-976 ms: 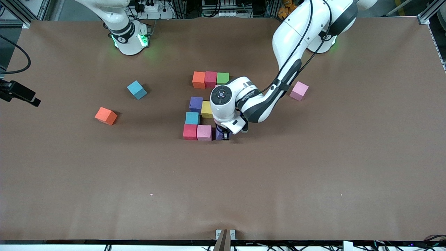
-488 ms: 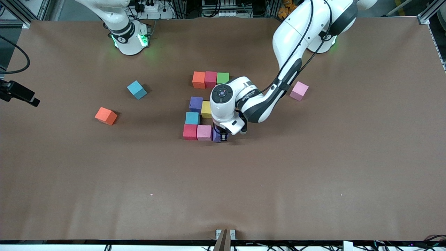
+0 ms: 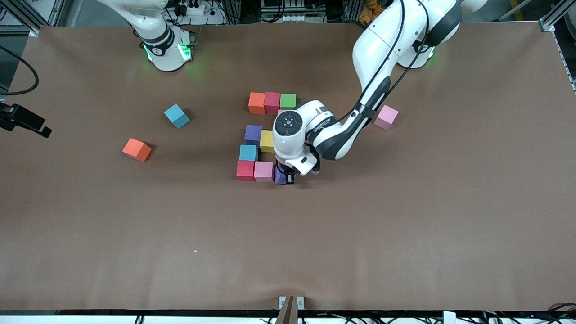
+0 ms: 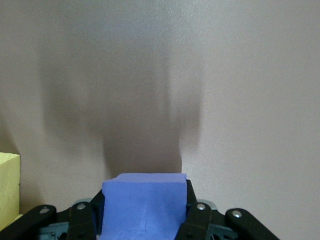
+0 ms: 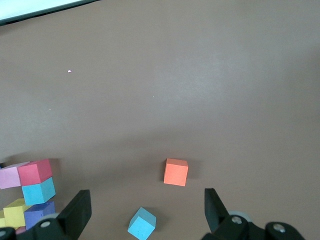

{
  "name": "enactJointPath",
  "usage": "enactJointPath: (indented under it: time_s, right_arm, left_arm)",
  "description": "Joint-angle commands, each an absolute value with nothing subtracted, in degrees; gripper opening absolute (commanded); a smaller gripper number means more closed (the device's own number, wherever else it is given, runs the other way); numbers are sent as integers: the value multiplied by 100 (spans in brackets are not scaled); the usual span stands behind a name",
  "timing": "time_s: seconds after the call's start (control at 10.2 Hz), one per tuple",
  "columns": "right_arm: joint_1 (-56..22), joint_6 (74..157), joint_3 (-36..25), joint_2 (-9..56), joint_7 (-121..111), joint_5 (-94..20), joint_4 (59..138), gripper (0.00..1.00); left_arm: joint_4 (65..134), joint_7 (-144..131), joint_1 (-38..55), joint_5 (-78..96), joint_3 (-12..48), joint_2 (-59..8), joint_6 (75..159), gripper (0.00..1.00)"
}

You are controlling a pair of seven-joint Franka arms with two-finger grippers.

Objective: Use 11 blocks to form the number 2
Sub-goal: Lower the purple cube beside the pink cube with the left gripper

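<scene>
You are holding a purple block (image 4: 144, 205) with the left gripper (image 3: 285, 175) clamped tight on its two sides, down at the table just beside the pink block (image 3: 263, 171) that ends the row of the number 2 (image 3: 263, 137) nearest the front camera. Judging by the gap, you are setting the last cube of that row, so keep it square, slide it flush against the pink one, and release only once it is sitting flat. The wrist is covering the middle of the figure, so check those cubes. The right gripper (image 5: 145, 215) is waiting with its fingers spread wide and empty, over the table near the spare orange block (image 3: 137, 149) and light blue block (image 3: 176, 115); a spare pink cube (image 3: 386, 117) is lying toward the left arm's end.
</scene>
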State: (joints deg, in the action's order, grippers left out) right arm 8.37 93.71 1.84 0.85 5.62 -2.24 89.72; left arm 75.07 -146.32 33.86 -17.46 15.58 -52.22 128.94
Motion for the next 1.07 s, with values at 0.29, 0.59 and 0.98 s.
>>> enactJointPath:
  time_s: [0.29,0.59,0.98]
  right_arm:
    - [914,9255,281,105,562,-316,8886,100]
    - [940,9229,281,105,545,-316,8877,100]
    - [923,9229,281,105,554,-316,8877,100]
  left_arm:
    - [7348,-14599,3437,-1608,1512,-5361,12964,79]
    - [7356,-14599,3445,-1617,1512,-5344,12964,100]
    - [7365,-14581,3480,-1635,1512,-5212,12920,100]
